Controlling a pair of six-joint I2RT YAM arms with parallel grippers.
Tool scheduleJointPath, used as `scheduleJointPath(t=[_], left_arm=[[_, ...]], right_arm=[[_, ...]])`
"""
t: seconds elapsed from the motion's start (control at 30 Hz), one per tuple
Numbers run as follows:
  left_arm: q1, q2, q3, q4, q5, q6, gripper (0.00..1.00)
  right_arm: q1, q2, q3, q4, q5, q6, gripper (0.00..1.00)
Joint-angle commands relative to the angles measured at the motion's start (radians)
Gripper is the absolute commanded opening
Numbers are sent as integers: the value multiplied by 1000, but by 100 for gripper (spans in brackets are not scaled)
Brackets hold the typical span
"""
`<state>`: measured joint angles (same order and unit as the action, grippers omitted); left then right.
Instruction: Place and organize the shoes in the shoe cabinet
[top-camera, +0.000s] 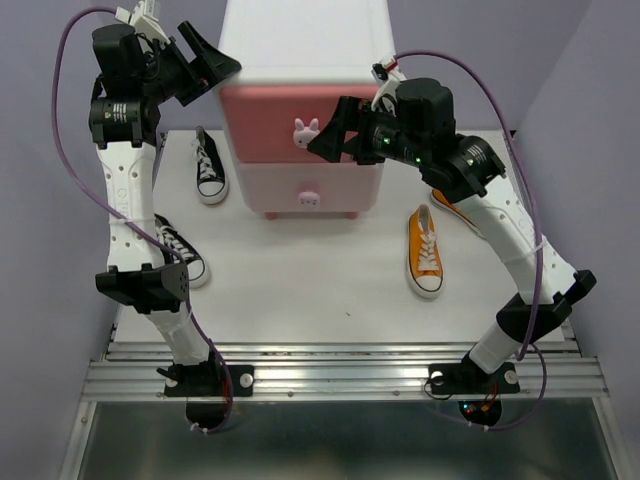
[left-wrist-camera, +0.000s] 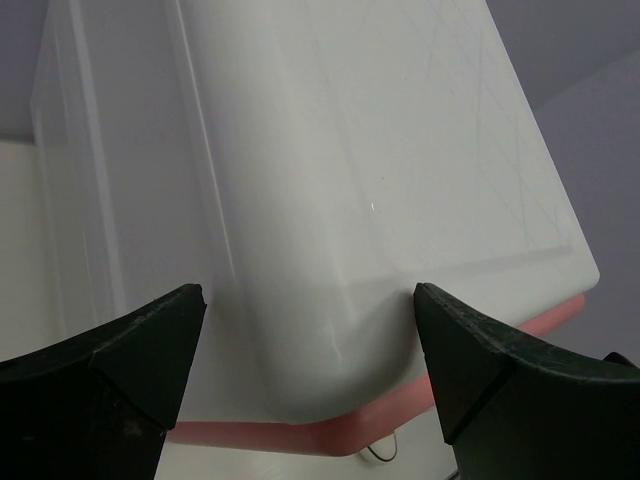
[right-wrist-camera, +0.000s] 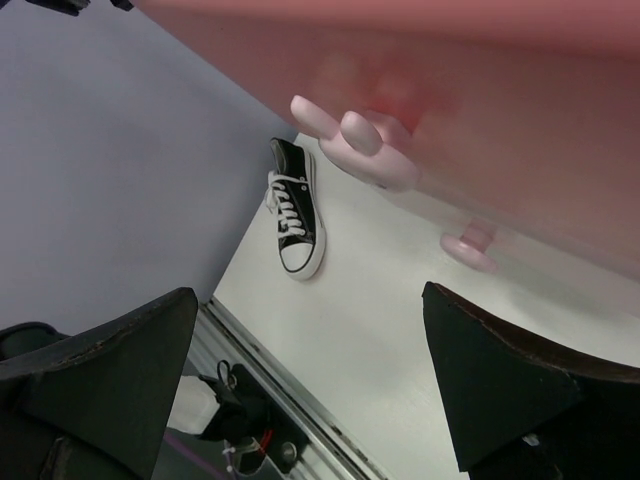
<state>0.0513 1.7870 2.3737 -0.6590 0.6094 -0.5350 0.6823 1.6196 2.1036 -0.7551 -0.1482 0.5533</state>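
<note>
Facing the right gripper (top-camera: 328, 130), the shoe cabinet (top-camera: 300, 40) stands just beside it.

A white table (top-camera: 330, 290) with a metal rail (top-camera: 340, 372) meets lilac walls (top-camera: 580, 50).

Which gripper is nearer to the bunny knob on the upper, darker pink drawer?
Right. The right gripper hovers open just in front of the bunny knob, not touching it. The left gripper, also open, is up at the cabinet's upper left front corner, farther off.
</note>
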Motion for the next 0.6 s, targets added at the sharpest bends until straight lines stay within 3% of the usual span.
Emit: scheduleJointPath(t=[0.0,0.13,0.57], left_arm=[[-7,14,-19,-24,1,56,93],[-16,23,-37,-37,3,69,85],[-45,-5,-113,-65,-40,87,85]], right_arm=[[31,26,47,114,124,19,100],[49,94,143,53,270,34,100],[167,217,266,-15,611,62,100]])
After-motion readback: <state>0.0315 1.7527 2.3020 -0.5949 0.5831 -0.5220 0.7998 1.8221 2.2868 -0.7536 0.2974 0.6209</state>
